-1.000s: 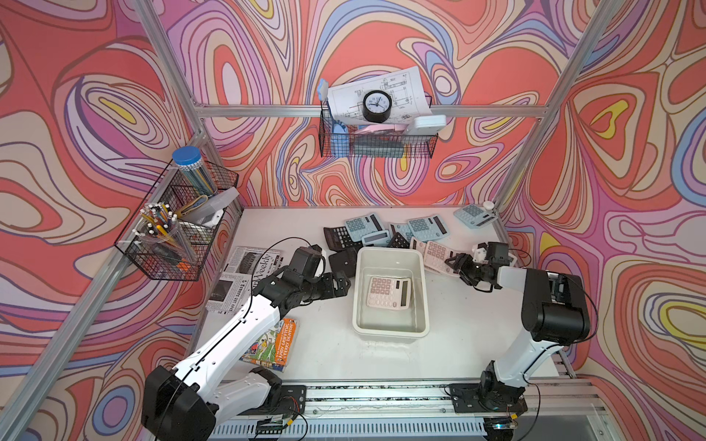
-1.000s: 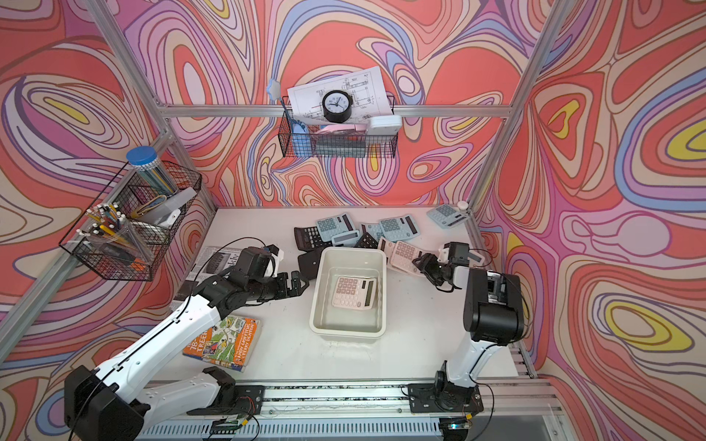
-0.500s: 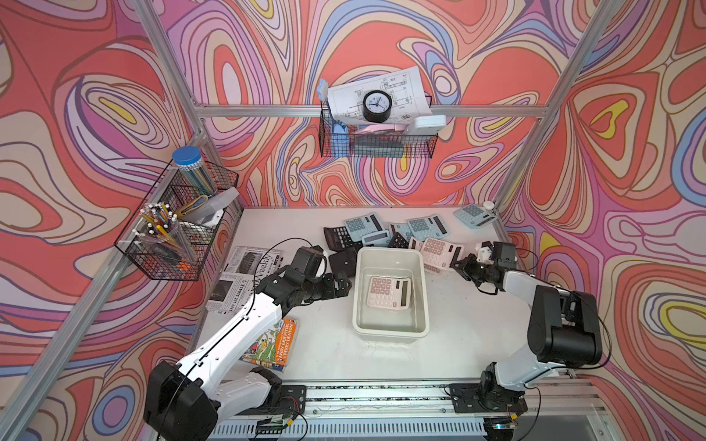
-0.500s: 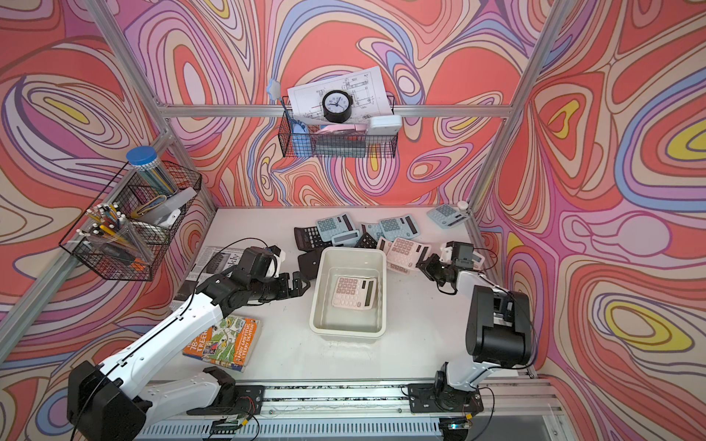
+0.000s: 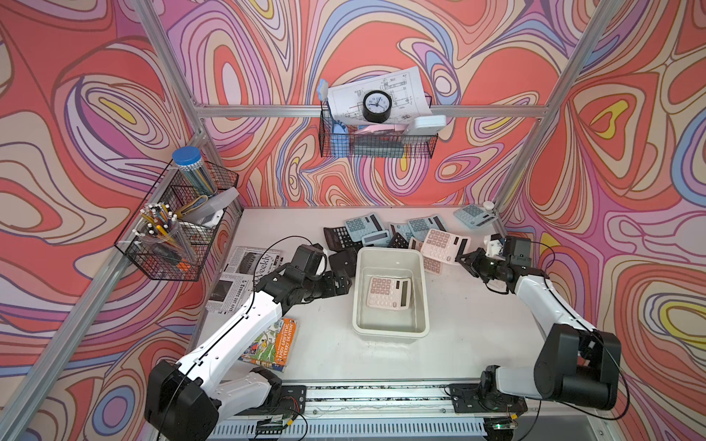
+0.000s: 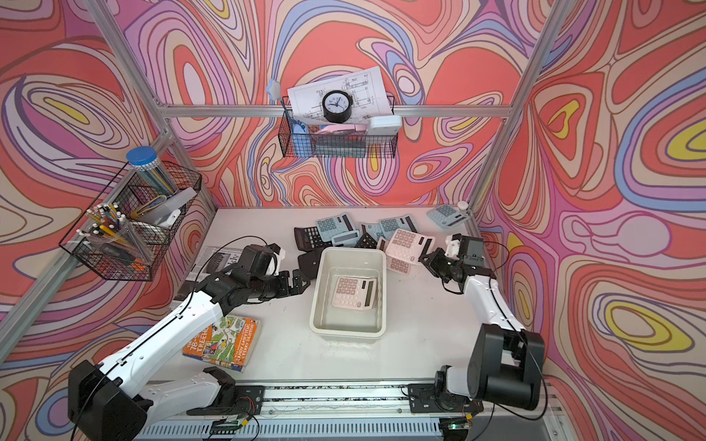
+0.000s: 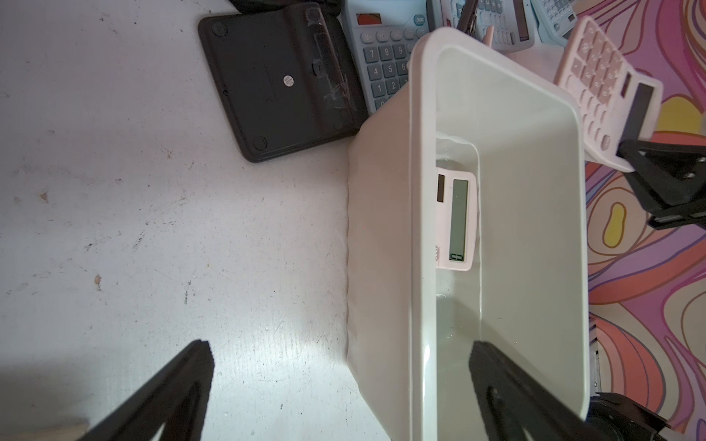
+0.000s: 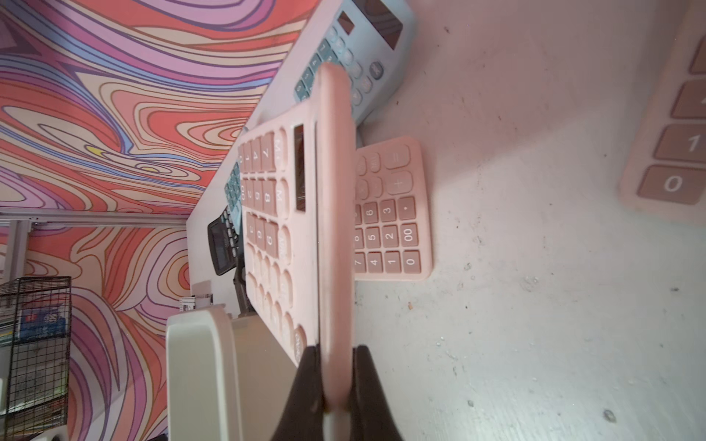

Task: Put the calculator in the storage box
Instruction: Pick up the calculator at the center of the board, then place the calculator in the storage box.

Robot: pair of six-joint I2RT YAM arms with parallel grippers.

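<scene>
One pink calculator (image 5: 441, 244) is clamped by its edge in the right fingers (image 8: 305, 382), tilted just beside the box (image 5: 389, 250), likely so it can clear the rim; left fingers (image 7: 183, 382) stand apart alongside.

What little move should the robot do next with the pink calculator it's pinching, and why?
Probably lift it a little. The right fingers are shut on the edge of the pink calculator, which overlaps another calculator beside the storage box, whose rim it must clear.
</scene>
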